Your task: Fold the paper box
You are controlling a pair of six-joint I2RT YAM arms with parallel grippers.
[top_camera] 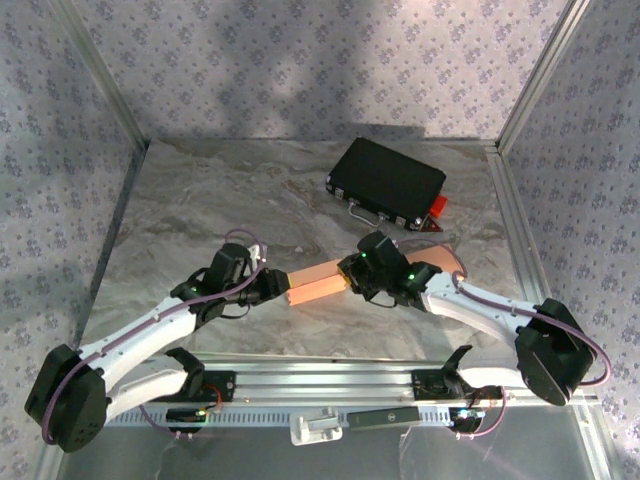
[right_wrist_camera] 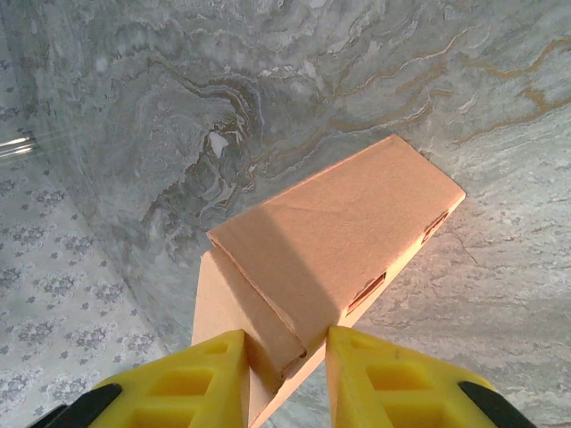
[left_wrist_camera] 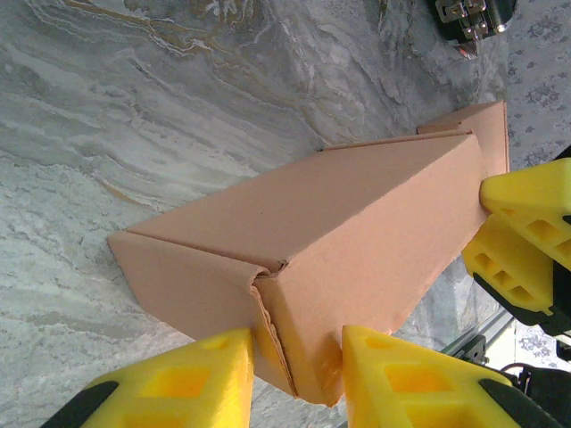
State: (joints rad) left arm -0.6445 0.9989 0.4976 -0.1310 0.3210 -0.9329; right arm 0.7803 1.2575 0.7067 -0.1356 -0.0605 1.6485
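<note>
Nearest the arm bases, the left gripper (top_camera: 268,285) has its yellow fingers drawn in narrow on one end of the long brown cardboard box (top_camera: 318,283), pinching the folded end flaps where they meet at a creased corner. The box is over the middle of the grey marbled surface (top_camera: 200,220), spanning the gap between the two arms; whether it rests on the surface or is lifted off it I cannot tell. At its other end the right gripper (top_camera: 352,275) is likewise closed narrow on the cardboard, its fingers straddling the end edge. The body looks already formed into a long closed sleeve with flat sides. What seems left is the ends: a loose flap juts out beside the right gripper, and the end at the left gripper looks pressed in rather than tucked. Farther back, well apart, sits a black rectangular hard case (top_camera: 388,180) with a red tag (top_camera: 437,208)
</note>
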